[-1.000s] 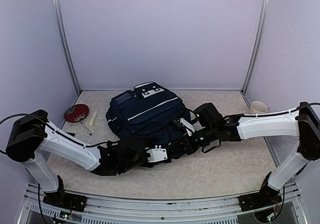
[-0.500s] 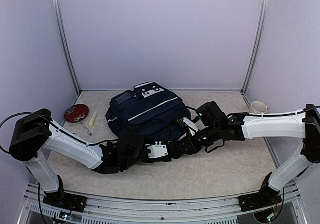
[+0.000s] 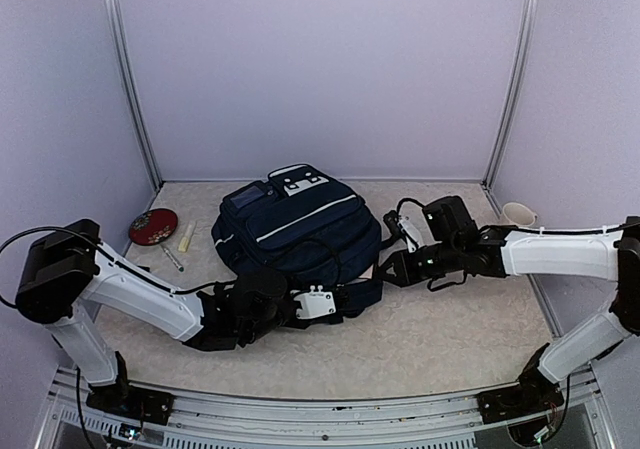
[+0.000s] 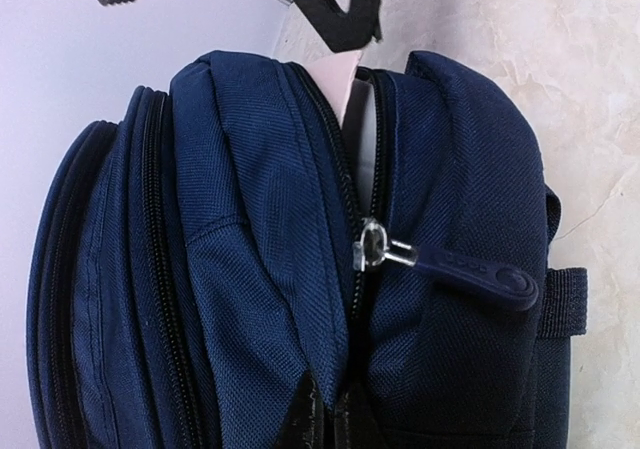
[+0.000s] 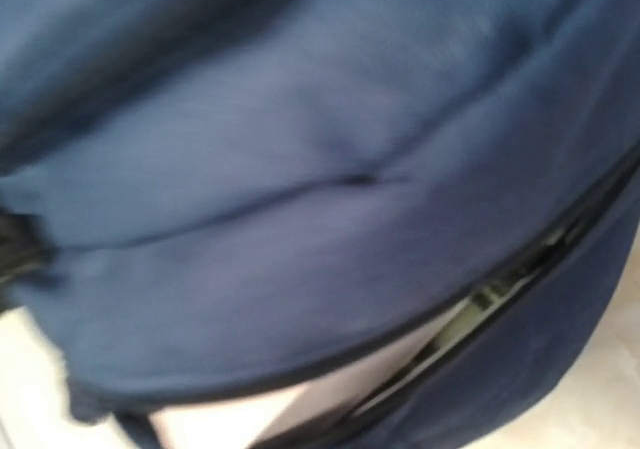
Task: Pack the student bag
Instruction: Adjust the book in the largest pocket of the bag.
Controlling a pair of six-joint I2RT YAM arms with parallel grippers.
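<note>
The student bag [image 3: 295, 231], dark navy with a thin white stripe, lies in the middle of the table. My left gripper [image 3: 347, 297] is at its near edge. In the left wrist view the gripper [image 4: 335, 424] is shut, pinching navy fabric beside the main zipper. Above it the zipper slider [image 4: 372, 247] and its navy pull tab [image 4: 470, 272] show, with pale lining [image 4: 350, 89] in the gap. My right gripper [image 3: 392, 269] is against the bag's right side. The right wrist view is blurred and shows navy cloth [image 5: 300, 169], a partly open zipper slit [image 5: 480, 304] and no fingers.
A red disc [image 3: 153, 226], a yellow stick [image 3: 186, 235] and a pen [image 3: 172, 258] lie left of the bag. A white cup [image 3: 517, 214] stands at the right wall. Black straps [image 4: 335, 14] trail off the bag's right side.
The left gripper has shut on the bag's fabric. The right arm has swung to the right, from the bag's near side to its right side.
</note>
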